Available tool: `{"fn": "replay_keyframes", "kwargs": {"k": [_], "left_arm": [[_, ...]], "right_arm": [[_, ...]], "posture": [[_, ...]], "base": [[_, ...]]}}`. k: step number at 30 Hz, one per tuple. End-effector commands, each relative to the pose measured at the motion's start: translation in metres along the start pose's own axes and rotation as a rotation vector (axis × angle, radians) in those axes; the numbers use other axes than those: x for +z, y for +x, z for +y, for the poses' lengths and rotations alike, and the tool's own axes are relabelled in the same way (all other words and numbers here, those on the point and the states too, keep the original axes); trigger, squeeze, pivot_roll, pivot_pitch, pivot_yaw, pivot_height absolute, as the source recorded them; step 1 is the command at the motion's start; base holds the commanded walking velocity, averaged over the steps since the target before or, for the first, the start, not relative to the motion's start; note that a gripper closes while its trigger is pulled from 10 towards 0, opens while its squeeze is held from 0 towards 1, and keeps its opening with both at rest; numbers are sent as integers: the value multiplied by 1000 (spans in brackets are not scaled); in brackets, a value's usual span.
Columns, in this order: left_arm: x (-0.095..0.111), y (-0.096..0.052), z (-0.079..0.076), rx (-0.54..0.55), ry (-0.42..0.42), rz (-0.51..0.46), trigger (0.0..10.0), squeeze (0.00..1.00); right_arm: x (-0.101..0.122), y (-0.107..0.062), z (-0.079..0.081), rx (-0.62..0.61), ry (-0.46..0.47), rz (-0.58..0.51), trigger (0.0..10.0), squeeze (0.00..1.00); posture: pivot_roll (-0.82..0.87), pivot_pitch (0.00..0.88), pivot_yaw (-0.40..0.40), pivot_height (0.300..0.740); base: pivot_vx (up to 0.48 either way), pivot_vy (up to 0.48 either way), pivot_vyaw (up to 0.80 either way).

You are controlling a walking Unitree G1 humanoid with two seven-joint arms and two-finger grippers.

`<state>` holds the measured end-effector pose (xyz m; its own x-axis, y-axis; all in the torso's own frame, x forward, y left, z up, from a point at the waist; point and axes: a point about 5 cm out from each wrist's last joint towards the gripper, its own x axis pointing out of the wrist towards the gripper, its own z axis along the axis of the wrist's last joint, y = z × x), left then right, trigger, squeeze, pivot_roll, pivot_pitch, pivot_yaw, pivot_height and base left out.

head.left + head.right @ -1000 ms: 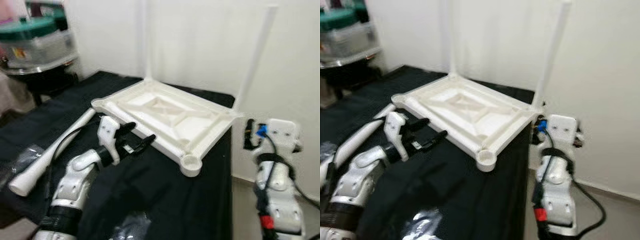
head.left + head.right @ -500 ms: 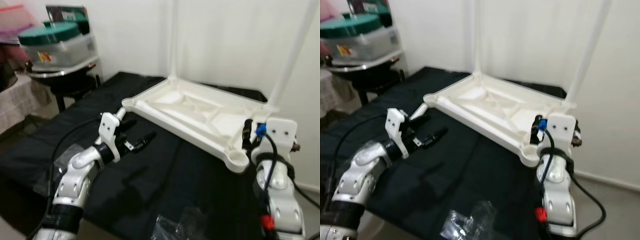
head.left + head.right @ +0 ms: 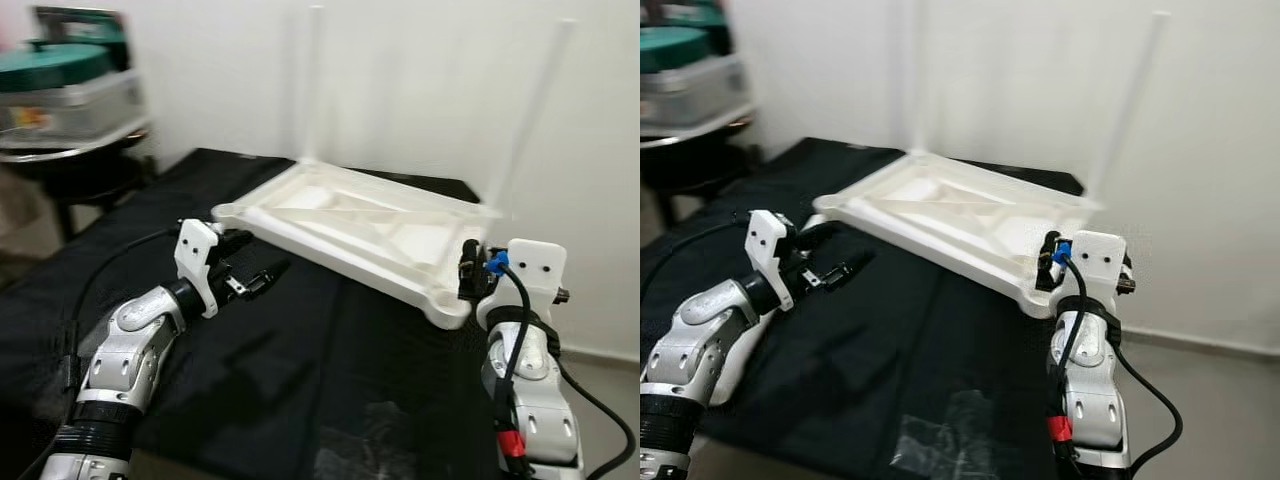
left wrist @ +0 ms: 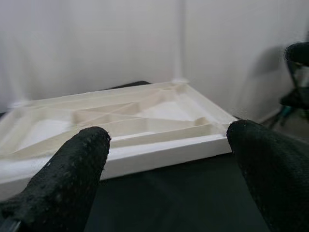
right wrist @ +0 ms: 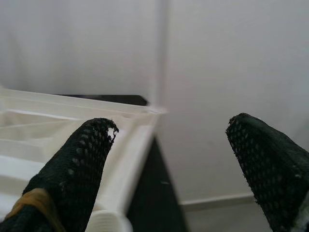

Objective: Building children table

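Observation:
A white children's table top [image 3: 360, 225] lies upside down on the black-covered table, with two thin white legs [image 3: 535, 110] standing up at its far corners. Its near right corner has an empty round socket [image 3: 448, 310]. My left gripper [image 3: 262, 258] is open and empty, hovering just off the top's near left edge [image 4: 159, 154]. My right gripper [image 3: 465, 272] is open too and holds nothing. It stands beside the near right corner, whose rim [image 5: 128, 159] shows between its fingers [image 5: 82, 159].
The black cloth [image 3: 300, 380] covers the work table, whose right edge drops to the floor [image 3: 600, 380]. A clear plastic bag [image 3: 370, 440] lies near the front edge. A green-lidded plastic box [image 3: 60, 85] sits on a stand at the far left. A white wall stands behind.
The whole picture has shifted as the camera moved, and the right gripper now stands by the top's near right corner. Both grippers stay open and empty.

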<state>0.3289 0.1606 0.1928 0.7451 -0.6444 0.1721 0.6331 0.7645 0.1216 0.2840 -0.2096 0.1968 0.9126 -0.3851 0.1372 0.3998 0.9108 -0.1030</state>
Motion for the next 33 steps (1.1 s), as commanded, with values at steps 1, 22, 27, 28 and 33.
{"fn": "replay_keyframes", "kwargs": {"k": [1,22,27,28,33], "left_arm": [[-10,-3,3,2,21,75,10000,0],[-36,-27,86,646,225,399,10000,0],[-47,-32,91,666,118,469,10000,0],[-49,-30,90,642,88,481,10000,0],[-52,-26,88,613,85,507,10000,0]], "right_arm": [[-1,0,-1,-8,-24,2,10000,0],[-14,-4,-8,-52,-22,65,10000,0],[-21,-4,-14,-76,2,111,10000,0],[-23,-4,-15,-80,12,126,10000,0],[-28,-5,-16,-85,26,155,10000,0]], "posture": [[9,0,-21,740],[-5,0,0,740],[-9,0,7,740],[-9,0,9,740],[-15,0,13,740]], "base": [[0,0,0],[0,0,0],[0,0,0],[0,0,0],[0,0,0]]}}
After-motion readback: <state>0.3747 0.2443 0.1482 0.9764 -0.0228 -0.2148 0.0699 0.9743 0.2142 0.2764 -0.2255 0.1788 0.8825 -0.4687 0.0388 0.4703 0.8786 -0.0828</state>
